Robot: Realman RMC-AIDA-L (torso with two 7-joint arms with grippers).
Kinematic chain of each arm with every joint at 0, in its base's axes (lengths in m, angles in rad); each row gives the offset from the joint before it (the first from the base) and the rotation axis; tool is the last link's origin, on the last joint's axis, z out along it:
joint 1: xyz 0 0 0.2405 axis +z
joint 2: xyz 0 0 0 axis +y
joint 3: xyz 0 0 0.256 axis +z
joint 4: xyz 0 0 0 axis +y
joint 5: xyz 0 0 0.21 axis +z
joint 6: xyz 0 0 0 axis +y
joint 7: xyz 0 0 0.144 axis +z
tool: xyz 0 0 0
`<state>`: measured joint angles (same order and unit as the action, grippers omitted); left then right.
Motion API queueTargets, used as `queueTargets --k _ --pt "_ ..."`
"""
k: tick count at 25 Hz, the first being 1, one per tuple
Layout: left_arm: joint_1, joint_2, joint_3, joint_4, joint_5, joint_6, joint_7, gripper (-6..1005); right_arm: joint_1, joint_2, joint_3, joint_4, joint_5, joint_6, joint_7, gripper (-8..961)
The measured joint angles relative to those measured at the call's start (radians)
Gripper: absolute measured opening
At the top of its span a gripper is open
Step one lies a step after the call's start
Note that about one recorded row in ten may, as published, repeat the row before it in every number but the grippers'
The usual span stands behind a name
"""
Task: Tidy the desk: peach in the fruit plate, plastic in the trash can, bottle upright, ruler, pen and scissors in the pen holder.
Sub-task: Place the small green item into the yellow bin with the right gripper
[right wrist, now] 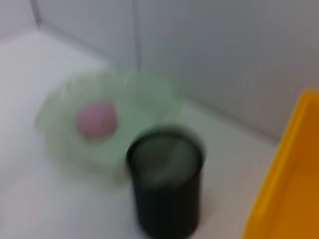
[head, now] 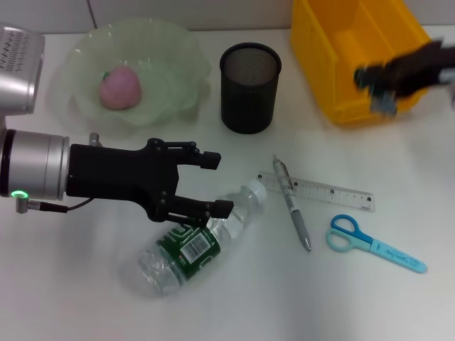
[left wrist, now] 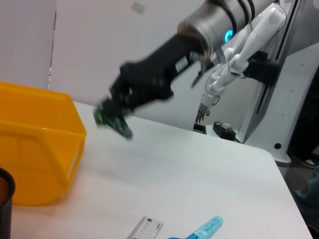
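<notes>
A clear bottle with a green label point(head: 192, 245) lies on its side on the white table. My left gripper point(head: 215, 185) is open just above the bottle's neck end, with its lower finger point(head: 217, 209) over the bottle's shoulder. The pink peach point(head: 119, 89) sits in the pale green fruit plate point(head: 178, 64). The black mesh pen holder point(head: 249, 87) stands upright. A ruler point(head: 323, 190), a pen point(head: 293, 210) and blue scissors point(head: 375, 244) lie right of the bottle. My right gripper point(head: 384, 89) is blurred over the yellow bin point(head: 334, 42). It also shows in the left wrist view point(left wrist: 113, 119).
The yellow bin stands at the back right, next to the pen holder. The right wrist view shows the peach point(right wrist: 97, 119), the plate point(right wrist: 149, 94), the pen holder point(right wrist: 167, 189) and the bin's edge point(right wrist: 289, 189). The left wrist view shows the ruler point(left wrist: 147, 229) and scissors point(left wrist: 199, 231).
</notes>
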<state>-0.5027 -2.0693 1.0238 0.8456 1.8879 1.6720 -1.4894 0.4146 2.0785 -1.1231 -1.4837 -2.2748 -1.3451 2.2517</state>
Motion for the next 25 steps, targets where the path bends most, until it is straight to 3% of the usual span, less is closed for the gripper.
queueTargets --k 1,6,18,25 --pt "-0.001 0.000 0.001 0.000 -0.001 0.000 0.000 842 -0.003 0.000 0.063 0.000 0.052 0.020 -0.024 59" --pt "-0.005 0.000 0.003 0.005 -0.001 0.002 -0.009 841 -0.001 0.001 0.152 0.102 0.189 0.150 -0.116 40" --pt "-0.012 0.000 0.004 0.000 -0.001 0.003 -0.013 839 0.073 0.000 0.154 0.353 0.260 0.365 -0.276 10" --pt "-0.013 0.000 0.001 0.000 -0.002 0.003 -0.014 838 0.080 0.002 0.151 0.382 0.272 0.419 -0.305 162"
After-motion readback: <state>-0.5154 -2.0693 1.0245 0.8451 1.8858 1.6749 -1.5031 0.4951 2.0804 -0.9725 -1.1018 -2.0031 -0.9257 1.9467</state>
